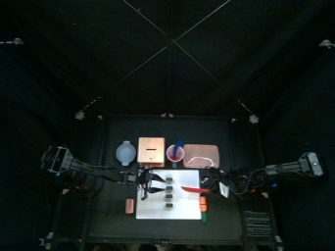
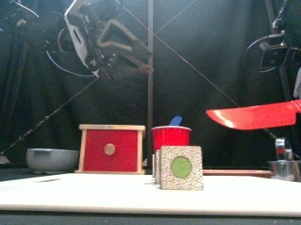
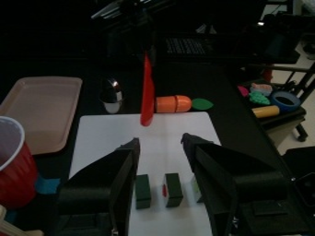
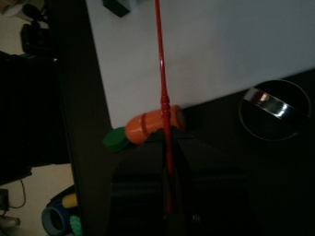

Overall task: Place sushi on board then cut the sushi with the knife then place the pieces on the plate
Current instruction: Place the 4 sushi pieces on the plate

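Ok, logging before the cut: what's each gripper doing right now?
Left gripper: open, empty.
Right gripper: shut on the red knife.

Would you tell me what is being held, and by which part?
The right gripper holds the red knife by its handle end; the left gripper, jaws open, holds nothing.

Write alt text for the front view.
Toy sushi blocks stand centred on the white cutting board, with a red knife held roughly level in the air, upper right. Behind: a wooden box with a red front, a red cup and, far left, a blue-grey bowl.
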Controlling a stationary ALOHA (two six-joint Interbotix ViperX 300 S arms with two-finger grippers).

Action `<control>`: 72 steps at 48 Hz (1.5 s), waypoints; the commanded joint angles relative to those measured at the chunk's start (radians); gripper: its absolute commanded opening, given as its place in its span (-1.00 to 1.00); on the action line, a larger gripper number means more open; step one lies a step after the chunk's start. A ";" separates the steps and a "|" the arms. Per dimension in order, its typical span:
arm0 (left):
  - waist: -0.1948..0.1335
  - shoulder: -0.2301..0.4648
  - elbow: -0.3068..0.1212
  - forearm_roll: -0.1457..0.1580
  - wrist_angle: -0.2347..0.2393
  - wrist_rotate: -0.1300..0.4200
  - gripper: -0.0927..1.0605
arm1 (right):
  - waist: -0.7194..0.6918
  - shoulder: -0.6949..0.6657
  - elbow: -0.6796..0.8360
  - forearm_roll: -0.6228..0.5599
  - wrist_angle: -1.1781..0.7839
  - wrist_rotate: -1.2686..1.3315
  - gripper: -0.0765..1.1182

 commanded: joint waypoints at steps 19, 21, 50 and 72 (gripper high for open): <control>0.000 0.014 -0.006 -0.008 -0.009 0.000 0.55 | -0.084 0.005 0.002 -0.032 0.083 -0.003 -0.01; -0.002 0.014 -0.006 -0.008 -0.009 0.000 0.55 | -0.084 0.005 0.002 -0.032 0.081 -0.003 0.03; -0.002 0.014 0.006 -0.021 -0.009 -0.002 0.55 | -0.084 -0.029 -0.098 -0.077 0.098 -0.006 0.37; 0.003 -0.011 0.110 -0.138 -0.014 -0.002 0.55 | -0.074 0.259 -0.275 -0.216 -0.296 -0.008 0.38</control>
